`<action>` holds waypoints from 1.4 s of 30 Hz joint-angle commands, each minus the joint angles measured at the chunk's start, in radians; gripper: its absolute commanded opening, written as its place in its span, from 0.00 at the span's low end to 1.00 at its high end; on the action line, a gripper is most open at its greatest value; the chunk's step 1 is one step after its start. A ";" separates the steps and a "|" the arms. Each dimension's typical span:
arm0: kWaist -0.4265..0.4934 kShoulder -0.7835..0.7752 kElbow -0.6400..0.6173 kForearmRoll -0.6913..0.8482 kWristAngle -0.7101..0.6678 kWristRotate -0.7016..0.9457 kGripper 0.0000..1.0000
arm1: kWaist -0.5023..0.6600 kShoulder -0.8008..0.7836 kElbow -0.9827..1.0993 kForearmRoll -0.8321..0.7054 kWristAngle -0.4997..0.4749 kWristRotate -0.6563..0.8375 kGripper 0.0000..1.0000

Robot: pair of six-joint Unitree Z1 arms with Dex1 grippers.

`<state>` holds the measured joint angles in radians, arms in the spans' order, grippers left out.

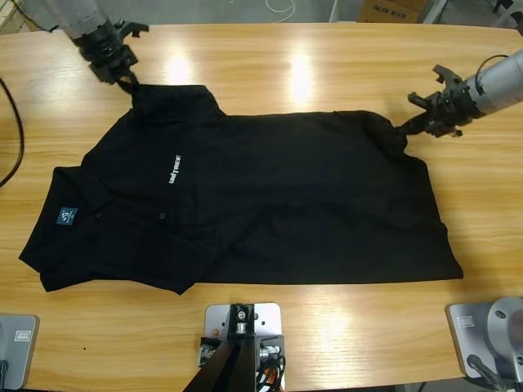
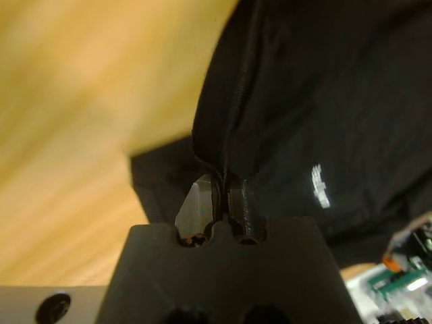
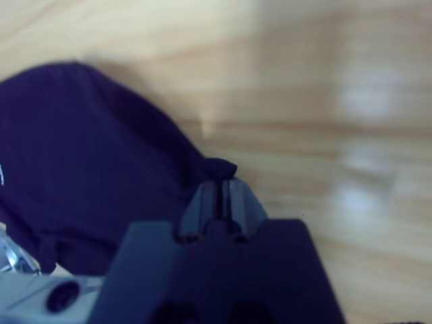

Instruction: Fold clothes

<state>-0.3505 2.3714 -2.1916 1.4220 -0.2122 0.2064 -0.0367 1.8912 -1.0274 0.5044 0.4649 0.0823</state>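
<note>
So the black polo shirt is lying spread out across the middle of the wooden table, laid sideways with the collar end toward the left end of the table and the hem toward the right. You can see the teal neck label down at the collar end, a couple of small dark buttons running along the placket next to it, and the little white chest mark a bit further in toward the shirt's middle. The left gripper comes in from the far left corner of the table and sits right on the shirt's far edge, up by the sleeve; from its wrist camera the jaws are pinched tight on a fold of the black fabric, which rises a little out of the grip with the chest mark showing just past it. The right gripper reaches in from the right side and meets the shirt at its far right corner near the hem; its jaws are closed down narrow too, with a small nub of cloth caught at the tips. Both corners look tugged up slightly off the table, while the rest of the shirt lies flat-ish with a few soft wrinkles along the near edge.
</note>
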 commanded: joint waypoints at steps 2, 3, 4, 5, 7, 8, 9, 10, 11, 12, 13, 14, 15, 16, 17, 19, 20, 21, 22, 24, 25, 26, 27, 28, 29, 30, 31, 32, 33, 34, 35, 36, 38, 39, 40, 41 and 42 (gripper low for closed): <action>-0.027 -0.077 0.257 0.006 -0.121 0.014 0.00 | 0.025 -0.159 0.066 0.117 0.020 0.007 0.00; -0.031 -0.090 0.281 0.006 -0.121 0.016 0.00 | 0.032 -0.180 0.072 0.125 0.020 0.009 0.00; -0.034 -0.104 0.303 0.006 -0.122 0.020 0.00 | 0.042 -0.196 0.078 0.132 0.023 0.013 0.00; -0.035 -0.118 0.325 0.006 -0.123 0.025 0.00 | 0.052 -0.208 0.082 0.140 0.030 0.015 0.00; -0.034 -0.145 0.367 0.006 -0.137 0.032 0.00 | 0.078 -0.225 0.093 0.147 0.053 0.017 0.00; -0.033 -0.159 0.388 0.006 -0.142 0.034 0.00 | 0.093 -0.233 0.099 0.150 0.060 0.018 0.00; -0.033 -0.175 0.410 0.006 -0.149 0.037 0.00 | 0.103 -0.242 0.107 0.152 0.063 0.019 0.00; -0.033 -0.194 0.432 0.006 -0.153 0.038 0.00 | 0.109 -0.253 0.113 0.159 0.064 0.020 0.00; -0.034 -0.217 0.456 0.006 -0.157 0.039 0.00 | 0.112 -0.263 0.119 0.170 0.062 0.020 0.00; -0.033 -0.241 0.480 0.006 -0.160 0.039 0.00 | 0.112 -0.273 0.125 0.185 0.056 0.020 0.00; -0.033 -0.268 0.505 0.007 -0.163 0.041 0.00 | 0.112 -0.283 0.130 0.202 0.055 0.020 0.00; -0.033 -0.295 0.529 0.008 -0.165 0.043 0.00 | 0.112 -0.294 0.134 0.217 0.047 0.021 0.00; -0.033 -0.323 0.556 0.008 -0.168 0.045 0.00 | 0.110 -0.307 0.139 0.231 0.032 0.027 0.00; -0.033 -0.347 0.582 0.008 -0.170 0.048 0.00 | 0.102 -0.320 0.143 0.238 0.017 0.033 0.00; -0.033 -0.368 0.607 0.007 -0.172 0.053 0.00 | 0.095 -0.328 0.145 0.243 0.005 0.040 0.00; -0.035 -0.394 0.650 0.006 -0.181 0.058 0.00 | 0.078 -0.334 0.142 0.262 -0.028 0.050 0.00; -0.038 -0.402 0.666 0.006 -0.185 0.060 0.00 | 0.069 -0.338 0.134 0.279 -0.044 0.054 0.00; -0.043 -0.410 0.678 0.006 -0.187 0.060 0.00 | 0.057 -0.341 0.122 0.306 -0.055 0.054 0.00; -0.049 -0.416 0.685 0.006 -0.190 0.060 0.00 | 0.043 -0.343 0.109 0.342 -0.063 0.057 0.00; -0.063 -0.420 0.693 0.006 -0.201 0.060 0.00 | 0.018 -0.344 0.089 0.408 -0.090 0.068 0.00; -0.071 -0.418 0.694 0.005 -0.203 0.060 0.00 | 0.009 -0.338 0.090 0.424 -0.098 0.067 0.00; -0.080 -0.414 0.694 0.005 -0.204 0.060 0.00 | 0.004 -0.331 0.094 0.434 -0.111 0.067 0.00; -0.088 -0.409 0.696 0.003 -0.208 0.059 0.00 | 0.003 -0.329 0.093 0.443 -0.126 0.067 0.00; -0.093 -0.406 0.698 0.001 -0.215 0.058 0.00 | 0.003 -0.331 0.088 0.446 -0.134 0.068 0.00; -0.099 -0.405 0.700 -0.001 -0.218 0.057 0.00 | 0.001 -0.330 0.085 0.447 -0.142 0.071 0.00; -0.103 -0.405 0.703 -0.002 -0.220 0.056 0.00 | -0.006 -0.324 0.082 0.447 -0.146 0.073 0.00; -0.108 -0.405 0.707 -0.002 -0.222 0.056 0.00 | -0.014 -0.319 0.079 0.446 -0.150 0.073 0.00; -0.112 -0.408 0.713 -0.001 -0.222 0.056 0.00 | -0.018 -0.311 0.076 0.445 -0.156 0.071 0.00; -0.114 -0.411 0.720 -0.002 -0.223 0.056 0.00 | -0.020 -0.302 0.074 0.446 -0.157 0.070 0.00; -0.116 -0.415 0.727 -0.002 -0.223 0.056 0.00 | -0.020 -0.290 0.072 0.446 -0.157 0.070 0.00; -0.116 -0.418 0.735 -0.002 -0.223 0.056 0.00 | -0.020 -0.279 0.069 0.446 -0.158 0.070 0.00; -0.116 -0.422 0.743 -0.001 -0.225 0.056 0.00 | -0.020 -0.266 0.065 0.447 -0.163 0.070 0.00; -0.115 -0.430 0.760 0.000 -0.226 0.057 0.00 | -0.020 -0.234 0.057 0.456 -0.173 0.070 0.00; -0.114 -0.436 0.767 0.000 -0.228 0.057 0.00 | -0.020 -0.222 0.055 0.464 -0.184 0.073 0.00; -0.114 -0.442 0.776 0.000 -0.229 0.057 0.00 | -0.020 -0.212 0.053 0.470 -0.196 0.081 0.18; -0.113 -0.448 0.784 0.001 -0.230 0.059 0.00 | -0.020 -0.201 0.050 0.476 -0.204 0.090 0.49; -0.110 -0.455 0.792 0.002 -0.230 0.059 0.00 | -0.020 -0.192 0.046 0.486 -0.219 0.100 0.77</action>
<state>-0.4564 1.9578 -1.4700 1.4220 -0.4187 0.2591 -0.0419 1.5978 -0.9675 0.9460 0.3106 0.1426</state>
